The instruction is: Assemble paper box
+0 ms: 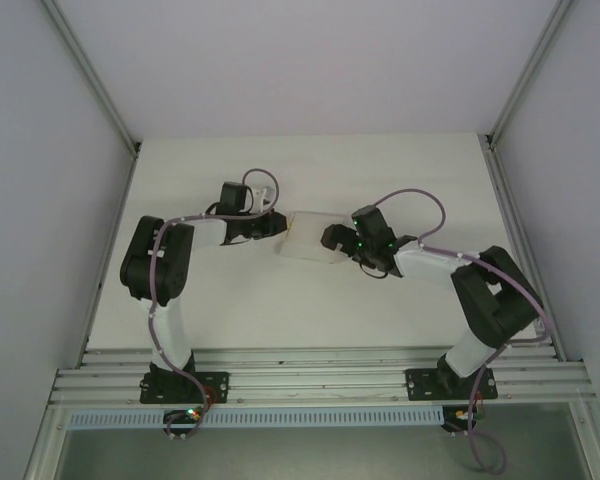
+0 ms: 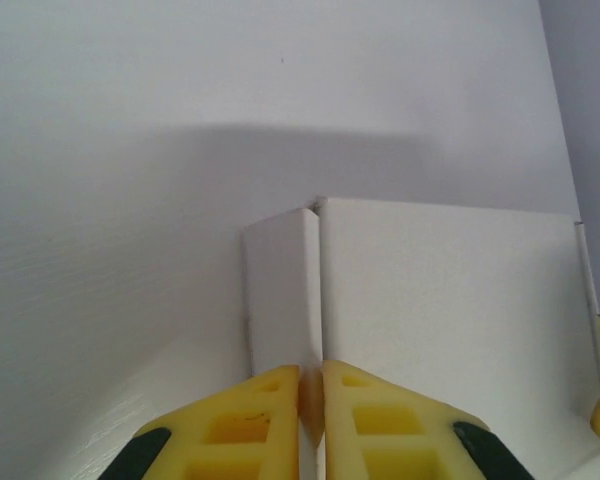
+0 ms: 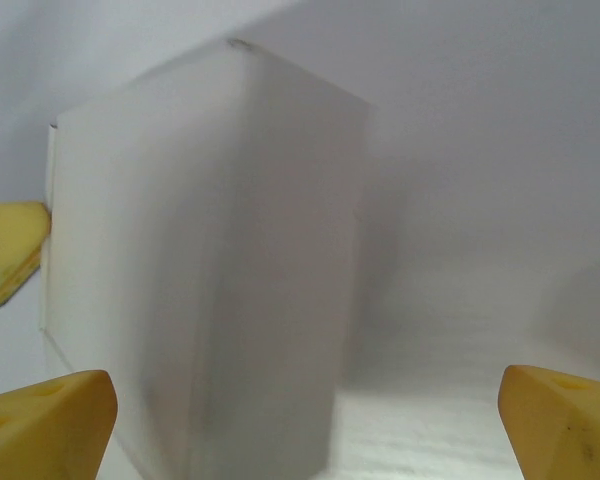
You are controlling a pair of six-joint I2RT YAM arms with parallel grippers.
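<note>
At the near edge, a metal rail (image 1: 320,372) carries the bases of the left arm (image 1: 160,265) and the right arm (image 1: 490,295). Both arms reach in towards the middle of the white table (image 1: 380,170), where their ends meet at the paper box (image 1: 310,240).

The box is a small pale card box that stands on the table about midway between the near and far edges. The left arm comes at it from the left and the right arm from the right.

The left fingers (image 2: 265,425) are yellow. In the left wrist view they are pressed together on a thin upright edge of card at the near side of the box, so they are pinching the box wall. Past them, a narrow panel and a broad panel of the box meet at a corner.

The right fingers (image 3: 45,420) are spread wide. In the right wrist view the box stands between them, close to the one on the left of that view. I cannot tell if it touches. There is a broad gap of table to the other finger.

Plain pale walls (image 1: 40,150) close in the table on the left, right and far sides.
</note>
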